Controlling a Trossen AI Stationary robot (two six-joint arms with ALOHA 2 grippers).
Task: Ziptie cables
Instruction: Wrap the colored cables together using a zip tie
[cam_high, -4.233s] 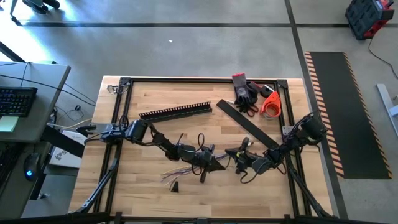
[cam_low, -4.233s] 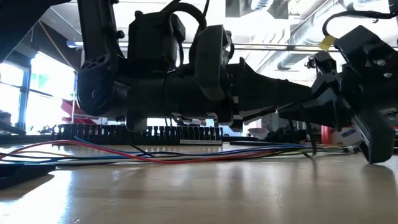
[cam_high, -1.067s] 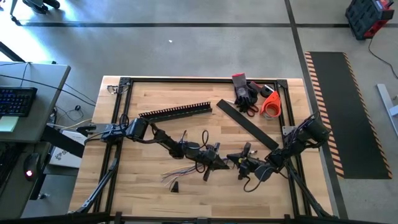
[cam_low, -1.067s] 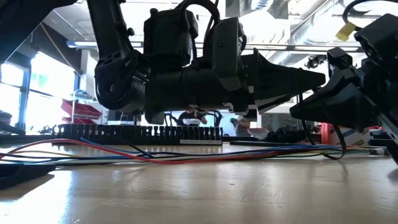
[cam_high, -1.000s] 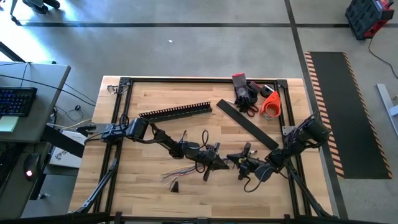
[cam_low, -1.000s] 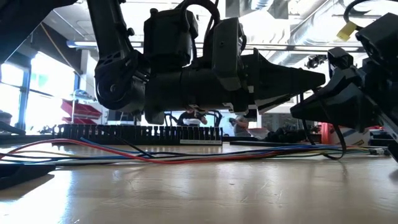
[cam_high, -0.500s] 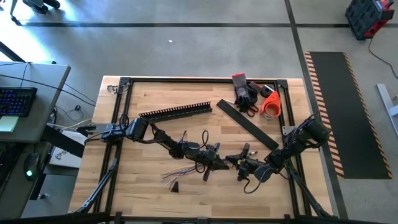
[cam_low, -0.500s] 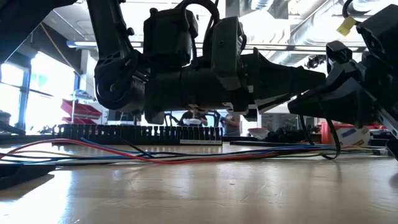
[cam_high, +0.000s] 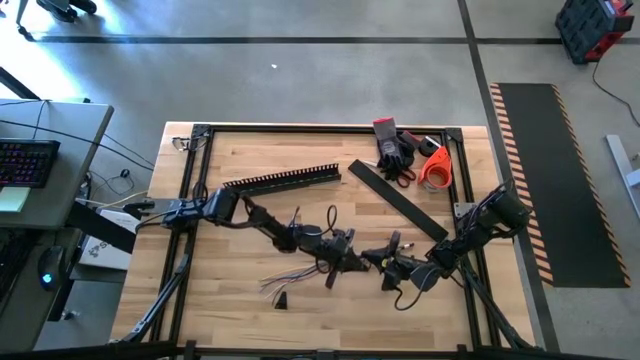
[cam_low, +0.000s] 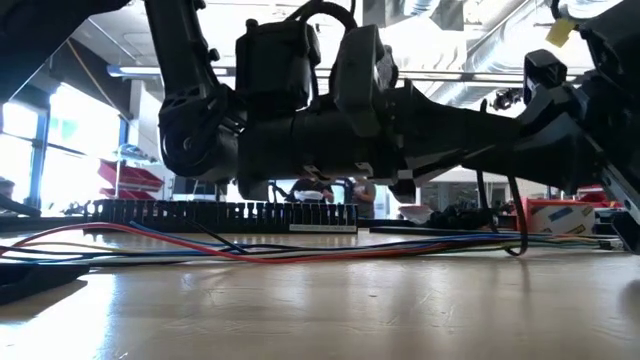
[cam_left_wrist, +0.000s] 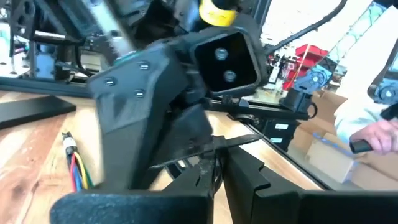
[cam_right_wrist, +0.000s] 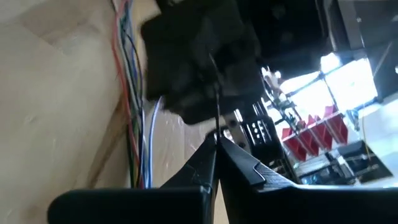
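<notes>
The cables (cam_high: 300, 272) lie splayed on the desk (cam_high: 250, 215), lower centre of the high view. Above them the left gripper (cam_high: 358, 262) and right gripper (cam_high: 385, 262), jaws pressed together, have closed to nearly tip-to-tip, probably passing the tie across.

- No lettering, label, brand, number or sign is showing clearly enough to be read in any view.

One bundle of cables (cam_high: 296, 272), one slotted rail (cam_high: 282, 179), one flat black strip (cam_high: 398, 200), two robot arms.
</notes>
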